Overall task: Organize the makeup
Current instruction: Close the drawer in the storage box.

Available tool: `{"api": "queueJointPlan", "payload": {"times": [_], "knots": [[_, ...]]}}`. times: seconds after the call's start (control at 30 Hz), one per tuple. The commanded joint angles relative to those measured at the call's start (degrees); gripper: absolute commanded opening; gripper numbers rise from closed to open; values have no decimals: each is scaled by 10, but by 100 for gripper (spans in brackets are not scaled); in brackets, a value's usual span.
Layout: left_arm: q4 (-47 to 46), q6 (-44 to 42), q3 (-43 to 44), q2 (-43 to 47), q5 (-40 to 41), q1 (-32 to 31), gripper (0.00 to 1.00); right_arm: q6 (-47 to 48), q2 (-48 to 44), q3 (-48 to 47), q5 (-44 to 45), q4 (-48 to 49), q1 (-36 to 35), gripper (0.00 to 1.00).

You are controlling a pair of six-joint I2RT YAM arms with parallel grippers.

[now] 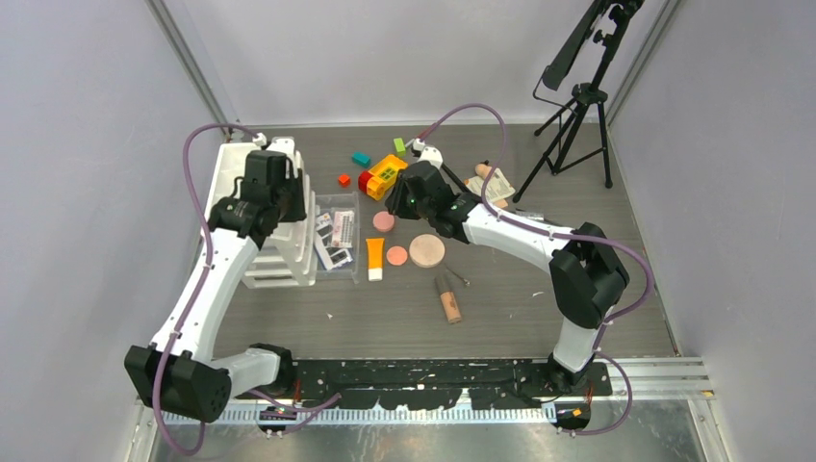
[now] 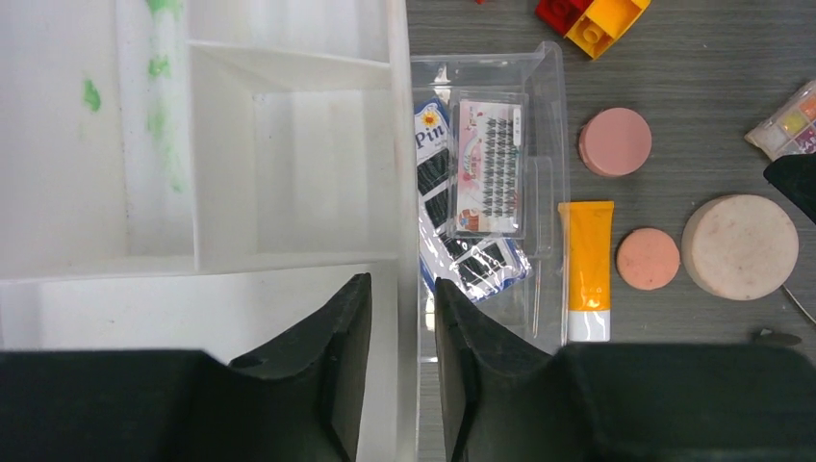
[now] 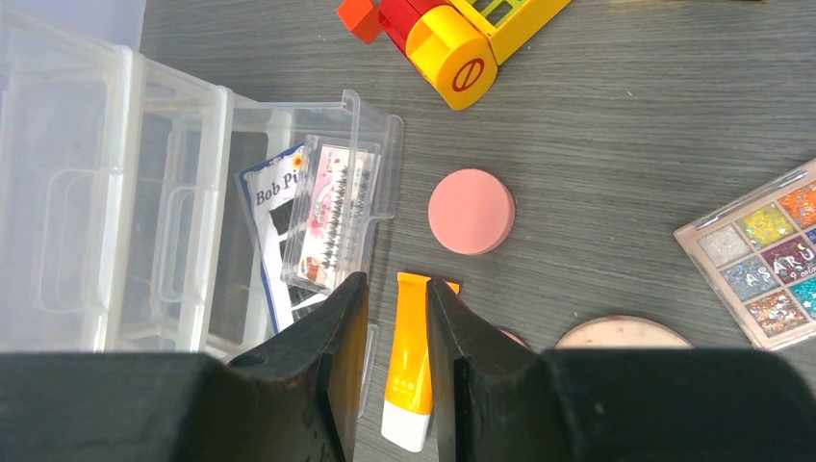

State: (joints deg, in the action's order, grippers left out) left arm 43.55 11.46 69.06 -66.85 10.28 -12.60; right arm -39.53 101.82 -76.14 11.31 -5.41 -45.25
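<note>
- One white organizer [image 1: 289, 265] is sitting at the left of the table [image 1: 539, 308]. You are hovering your left gripper [image 2: 402, 287] over its right wall, jaws standing slightly apart on nothing. I would be clearing it away before any drop-off.
- Its clear drawer [image 3: 375, 115] is standing pulled out to the right, holding a card of pins [image 2: 433, 173] and a lash pack [image 2: 491, 164]. You should be aiming for the free strip along its right side.
- Your right gripper [image 3: 395, 282] is hanging by the pink compact, fingers a narrow gap apart and empty. That gap is looking tight for the tube, so be spreading it before descending.
- The orange tube [image 1: 374, 258] is lying flat just right of the drawer, white cap [image 2: 589, 325] toward the near edge. You are probably picking this next, so be closing across its mid-body, not the cap.
- The pink compact [image 1: 384, 221] is lying just beyond the tube's far end, so be coming down clear of it.
</note>
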Motion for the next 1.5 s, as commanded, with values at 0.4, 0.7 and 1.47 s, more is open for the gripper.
{"api": "queueJointPlan", "payload": {"times": [0.4, 0.7, 1.47], "knots": [[27, -4, 48, -58, 18, 2, 34, -6, -36, 14, 10, 29, 5, 34], [29, -6, 50, -59, 14, 2, 0, -8, -37, 16, 11, 31, 7, 34], [-50, 8, 2, 54, -22, 6, 0, -35, 63, -11, -57, 16, 8, 34]]}}
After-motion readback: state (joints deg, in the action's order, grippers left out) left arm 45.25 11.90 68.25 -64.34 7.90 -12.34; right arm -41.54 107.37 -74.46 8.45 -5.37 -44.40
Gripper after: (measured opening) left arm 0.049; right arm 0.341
